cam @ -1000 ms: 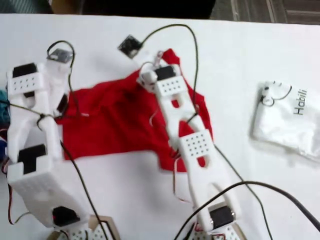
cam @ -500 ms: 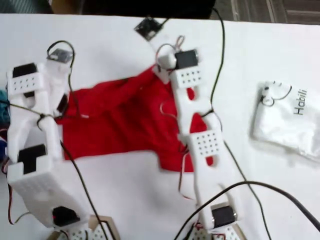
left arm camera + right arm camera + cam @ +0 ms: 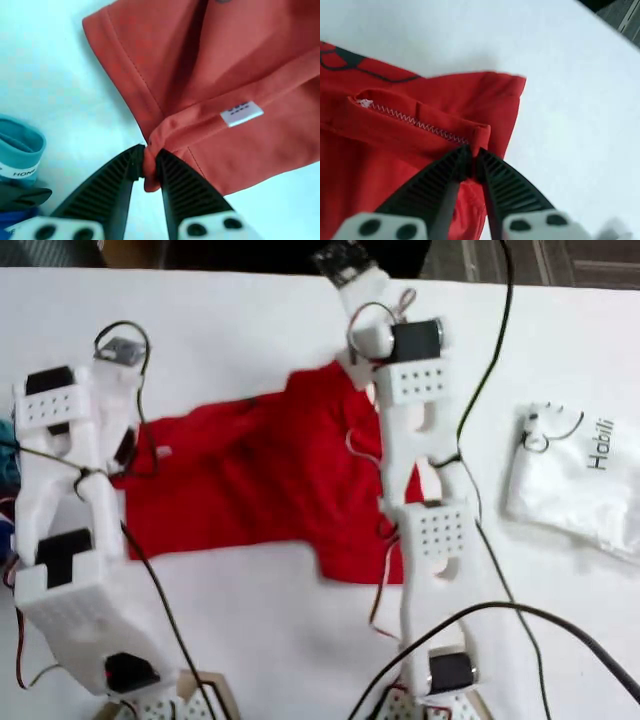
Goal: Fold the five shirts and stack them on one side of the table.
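A red shirt [image 3: 250, 490] lies spread across the middle of the table in the high view. My left gripper [image 3: 147, 167] is shut on a bunched edge of the red shirt [image 3: 225, 65], near a white label; in the high view it sits at the shirt's left end [image 3: 135, 452]. My right gripper [image 3: 472, 165] is shut on a folded hem of the red shirt [image 3: 395, 165], at the far right corner of the cloth [image 3: 345, 365]. The cloth is held between the two grippers.
A white bag [image 3: 575, 480] lies at the right side of the table. Teal and blue clothes [image 3: 17, 150] are bunched at the left edge [image 3: 5, 455], close to my left gripper. Cables trail over the table by both arms.
My right gripper has moved away and to the right with the shirt's corner, pulling the red cloth out wider. The left arm has kept still.
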